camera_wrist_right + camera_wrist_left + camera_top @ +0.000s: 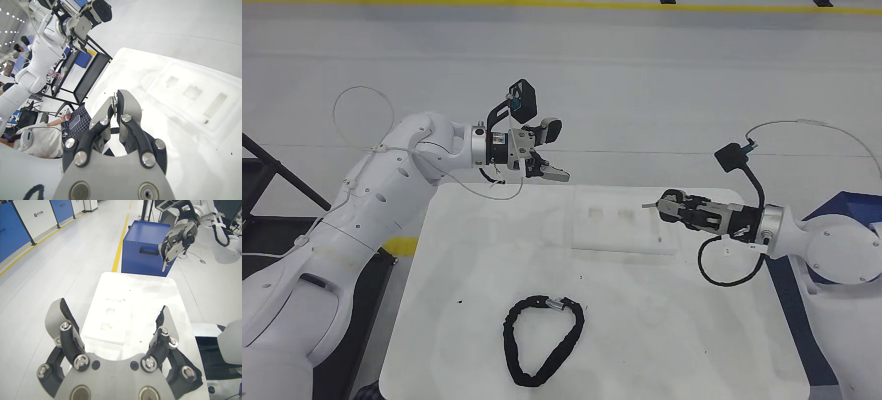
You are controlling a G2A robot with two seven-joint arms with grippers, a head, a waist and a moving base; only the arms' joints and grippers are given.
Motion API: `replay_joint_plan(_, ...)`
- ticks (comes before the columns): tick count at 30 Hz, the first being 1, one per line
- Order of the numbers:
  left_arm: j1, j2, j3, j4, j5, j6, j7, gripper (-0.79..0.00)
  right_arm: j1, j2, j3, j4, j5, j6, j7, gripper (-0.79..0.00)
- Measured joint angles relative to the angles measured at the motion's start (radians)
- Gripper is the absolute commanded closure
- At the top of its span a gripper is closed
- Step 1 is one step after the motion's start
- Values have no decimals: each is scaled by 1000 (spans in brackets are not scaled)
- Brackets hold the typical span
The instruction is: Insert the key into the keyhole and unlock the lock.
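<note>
The key (164, 265) is pinched by its head in the right pincer (167, 255), which is clenched on it, and its metal blade juts out past the fingertips. In the top view this pincer (662, 205) hangs over the far right part of the white desk (692, 330), with the key (649, 206) at the right-hand end of a white foam tray (622, 235). The tray has three rectangular recesses and lies flat near the desk's far edge.

The lock (542, 338) lies well apart from the key, on the near part of the desk left of centre. It is a black sleeved chain in a closed loop, with its silver body at the far side of the loop.

The left pincer (552, 172) hovers at the desk's far left edge — released, jaws spread wide, nothing between them. From its own wrist camera its fingertips (63, 306) frame the tray (105, 332).
</note>
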Motion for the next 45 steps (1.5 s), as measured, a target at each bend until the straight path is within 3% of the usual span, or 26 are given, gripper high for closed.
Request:
replay_joint_plan(20, 8, 2, -8, -11, 12, 13, 2, -785, 1, 0, 0, 0, -1, 1, 1, 0)
replay_joint_plan(36, 200, 76, -80, -132, 113, 0, 39, -785, 1, 0, 0, 0, -1, 1, 1, 0)
replay_joint_plan(45, 241, 98, 24, -174, 296, 0, 194, -785, 1, 0, 0, 0, -1, 1, 1, 0)
